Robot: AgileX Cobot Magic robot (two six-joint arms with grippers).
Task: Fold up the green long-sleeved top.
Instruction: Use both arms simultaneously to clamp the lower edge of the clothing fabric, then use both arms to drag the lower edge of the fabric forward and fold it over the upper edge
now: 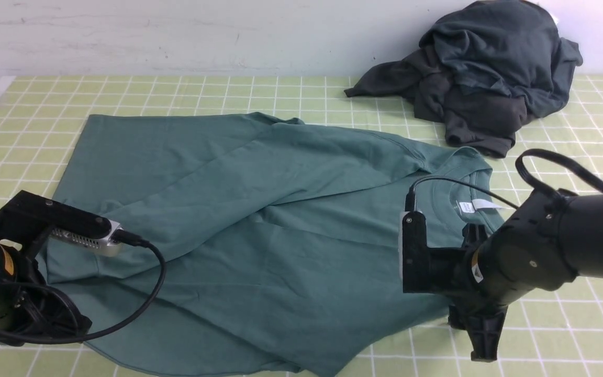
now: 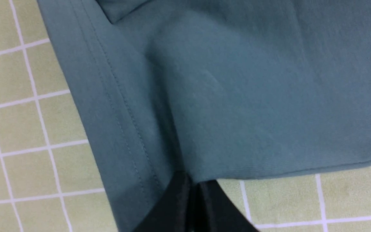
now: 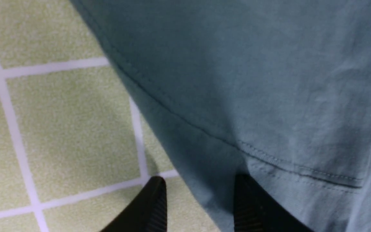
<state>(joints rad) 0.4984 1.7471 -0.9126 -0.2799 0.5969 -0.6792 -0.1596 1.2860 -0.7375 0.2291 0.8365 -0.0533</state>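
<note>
While left gripper pinches the green long-sleeved top (hem), right gripper gapes at its edge.

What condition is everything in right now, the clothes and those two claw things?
green top: spread on the mat, partly folded over itself, neck label showing.
left gripper: shut, pinching the green top.
right gripper: open, jaws astride the top's edge.
dark clothes: crumpled heap at the back.

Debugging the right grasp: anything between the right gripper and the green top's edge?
Nothing visible. The right gripper stands open, with the edge of the green top between its jaws and only checked mat beside it. The dark clothes pile lies at the mat's far side, away from the gripper.
</note>
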